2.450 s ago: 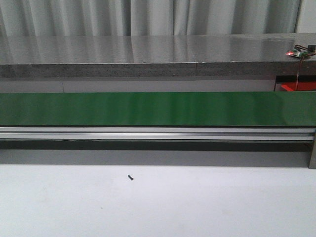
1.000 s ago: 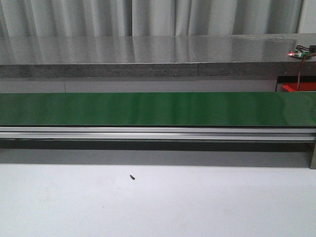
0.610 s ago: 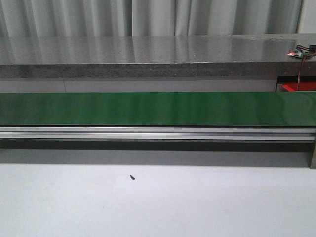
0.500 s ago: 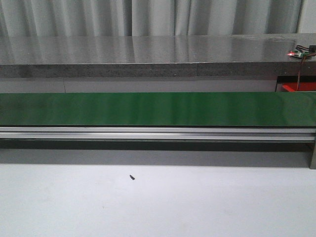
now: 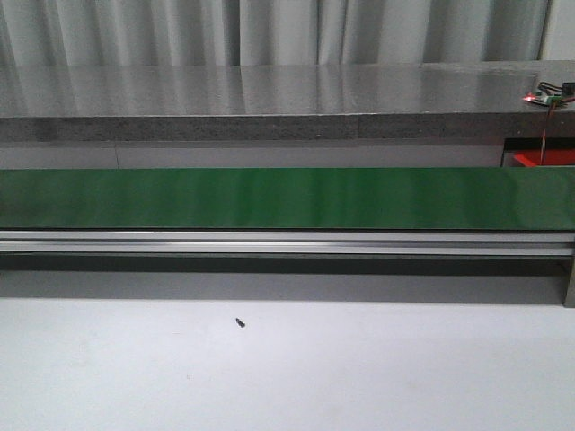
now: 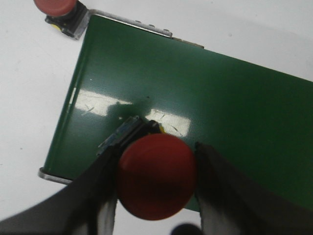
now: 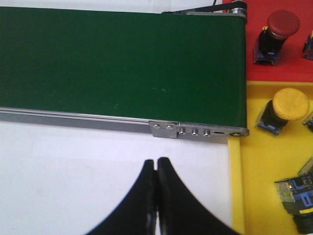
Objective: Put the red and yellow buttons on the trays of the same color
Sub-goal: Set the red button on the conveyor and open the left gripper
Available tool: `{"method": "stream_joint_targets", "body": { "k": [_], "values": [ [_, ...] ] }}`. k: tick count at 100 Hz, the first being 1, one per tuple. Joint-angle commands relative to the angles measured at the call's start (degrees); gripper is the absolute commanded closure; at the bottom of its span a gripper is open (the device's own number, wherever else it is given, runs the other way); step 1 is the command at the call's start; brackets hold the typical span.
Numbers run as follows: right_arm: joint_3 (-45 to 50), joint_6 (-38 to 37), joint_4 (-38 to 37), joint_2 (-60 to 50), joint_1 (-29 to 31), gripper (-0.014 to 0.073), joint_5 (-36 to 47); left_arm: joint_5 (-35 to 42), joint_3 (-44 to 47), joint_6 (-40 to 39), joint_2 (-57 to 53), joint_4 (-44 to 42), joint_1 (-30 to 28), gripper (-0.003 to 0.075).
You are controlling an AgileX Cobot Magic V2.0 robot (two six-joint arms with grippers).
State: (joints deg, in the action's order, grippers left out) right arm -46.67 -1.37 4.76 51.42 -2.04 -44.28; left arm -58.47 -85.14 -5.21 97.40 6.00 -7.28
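In the left wrist view my left gripper (image 6: 156, 176) is shut on a red button (image 6: 156, 175), held over one end of the green belt (image 6: 195, 112). Another red button (image 6: 55, 6) lies on the white table beside that belt end. In the right wrist view my right gripper (image 7: 156, 164) is shut and holds nothing, over white table near the other belt end (image 7: 122, 63). Beside it a red tray (image 7: 293, 54) holds a red button (image 7: 276, 30), and a yellow tray (image 7: 264, 171) holds a yellow button (image 7: 286, 108). Neither gripper shows in the front view.
The front view shows the long green belt (image 5: 269, 197) with its aluminium rail (image 5: 269, 242), a grey counter (image 5: 269, 99) behind and a small dark speck (image 5: 240, 322) on the white table. More button parts (image 7: 296, 191) lie in the yellow tray.
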Motion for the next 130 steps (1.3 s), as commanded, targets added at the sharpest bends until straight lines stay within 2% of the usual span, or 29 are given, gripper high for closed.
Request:
{"method": "stream_joint_targets", "body": {
  "k": [1,28,63,75,91,97,130],
  "values": [
    [-1.34,0.28,-0.49,-0.72,0.06,0.0662,2.90,5.69,0.52,0.26,-2.97,2.86,0.13,0.0512],
    [-1.34,0.28,-0.49,-0.72,0.06,0.0662,2.85,14.05,4.73,1.08,-2.85,7.69,0.01,0.0512],
    [-1.34,0.28,-0.49,-0.72,0.06,0.0662,2.85,13.82,5.57,1.12,0.66,8.81,-0.09,0.0493],
    [-1.34,0.28,-0.49,-0.72,0.06,0.0662,2.85,14.38,5.46,1.12,0.77,9.04,-0.20,0.0405],
    [-1.34,0.28,-0.49,-0.72,0.06,0.0662,2.85,13.08,5.45,1.37,0.66,9.43,-0.76,0.0148],
    [-1.34,0.28,-0.49,-0.72,0.06,0.0662,2.85,13.08,5.45,1.63,0.53,9.43,-0.76,0.0099],
    [-1.34,0.28,-0.49,-0.72,0.06,0.0662,2.85,13.30,5.45,2.27,-5.66,9.43,-0.87,0.0102]
  ]
}}
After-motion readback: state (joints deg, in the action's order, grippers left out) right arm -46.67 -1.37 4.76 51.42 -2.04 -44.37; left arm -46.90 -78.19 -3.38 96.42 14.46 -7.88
